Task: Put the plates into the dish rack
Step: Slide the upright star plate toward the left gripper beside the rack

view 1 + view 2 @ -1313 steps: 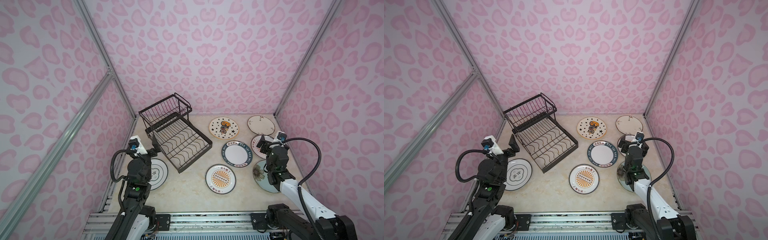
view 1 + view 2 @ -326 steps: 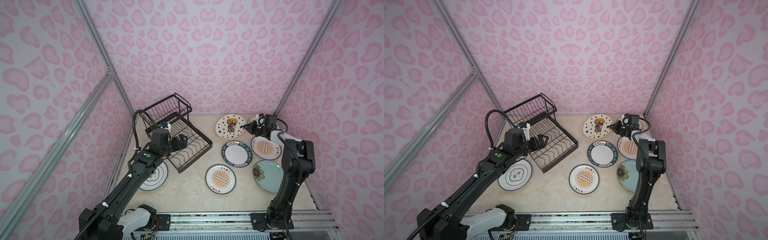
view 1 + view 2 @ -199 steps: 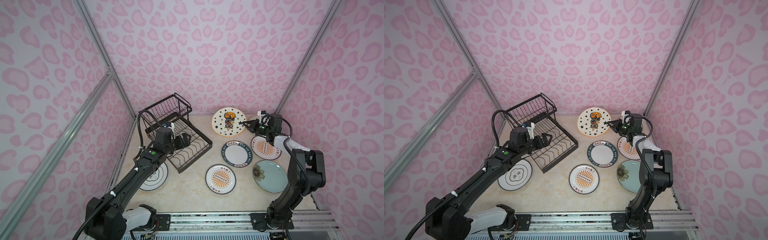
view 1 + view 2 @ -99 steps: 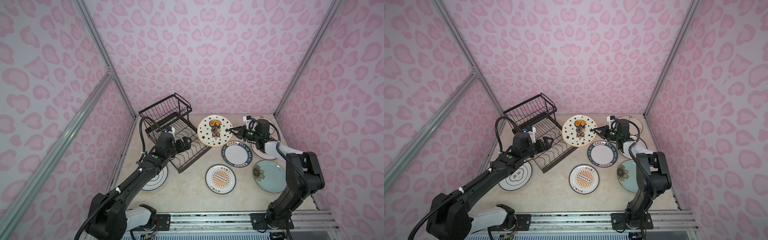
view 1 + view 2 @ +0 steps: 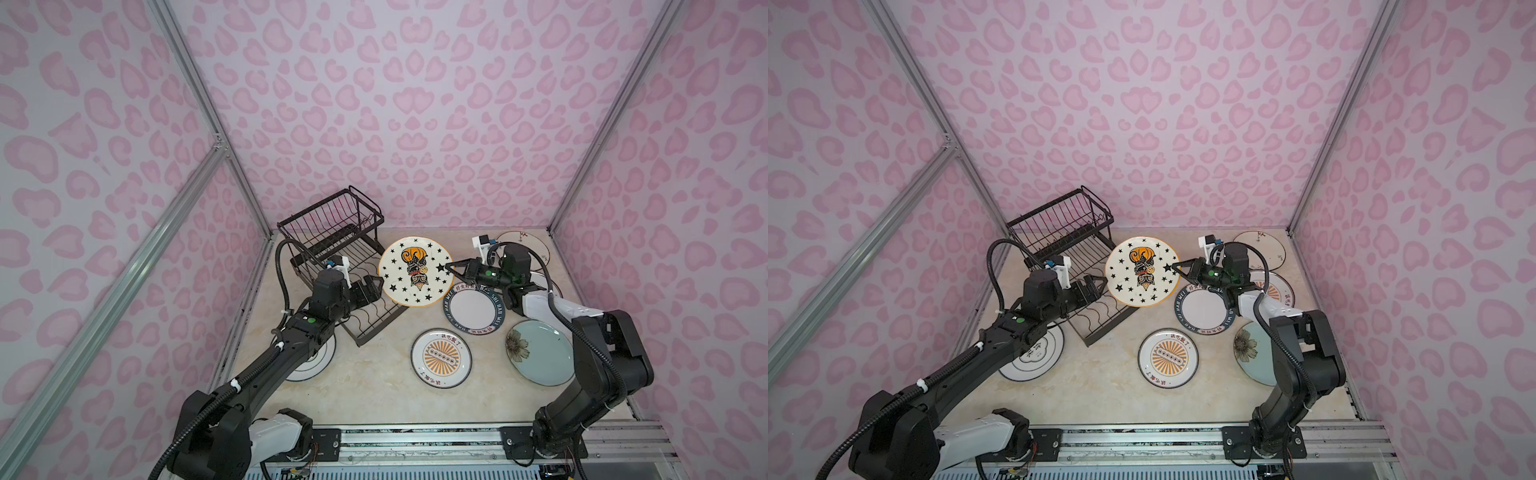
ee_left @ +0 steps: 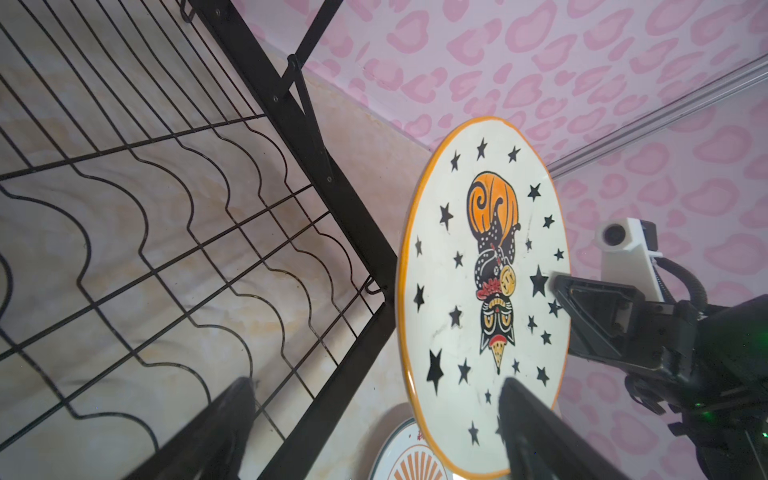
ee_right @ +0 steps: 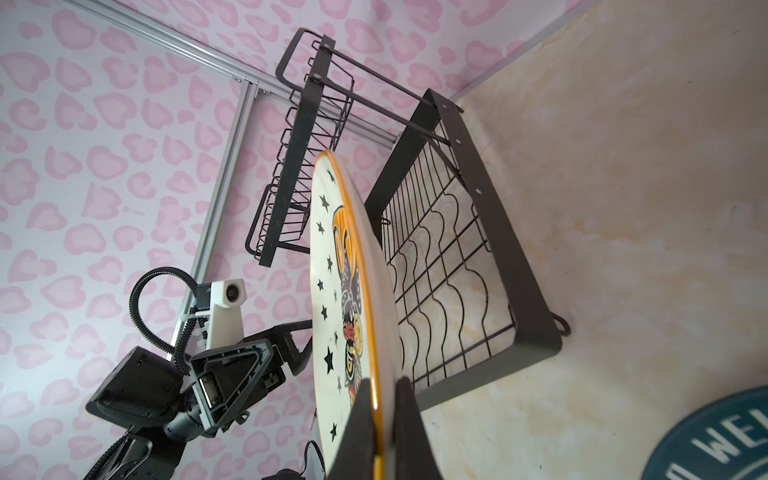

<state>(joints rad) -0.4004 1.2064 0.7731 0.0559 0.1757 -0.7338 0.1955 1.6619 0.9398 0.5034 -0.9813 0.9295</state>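
The star plate (image 5: 415,271) (image 5: 1142,271) hangs clear of the bench (image 5: 374,395), tilted up on edge. It is just beside the near right corner of the dish rack (image 5: 332,232), above the end of its wavy-wire tray (image 5: 374,316). The right pincer (image 5: 449,268) (image 7: 382,399) is clamped on the plate's orange rim, one finger on each face.

Flat on the bench below and to the right lie the dark-lettered plate (image 5: 473,307), a sunburst plate (image 5: 441,358) and the blue-green plate (image 5: 540,353). Another plate (image 5: 528,245) sits at the far right corner, and one (image 5: 320,361) lies half hidden under the left arm.

The right arm reaches leftward, low over the lettered plate, with its wrist level. The left arm stretches forward over the tray. The left pincer (image 5: 372,286) (image 6: 376,382) is spread wide and holds nothing, its fingertips at the plate's left rim. Whether they touch it cannot be told.
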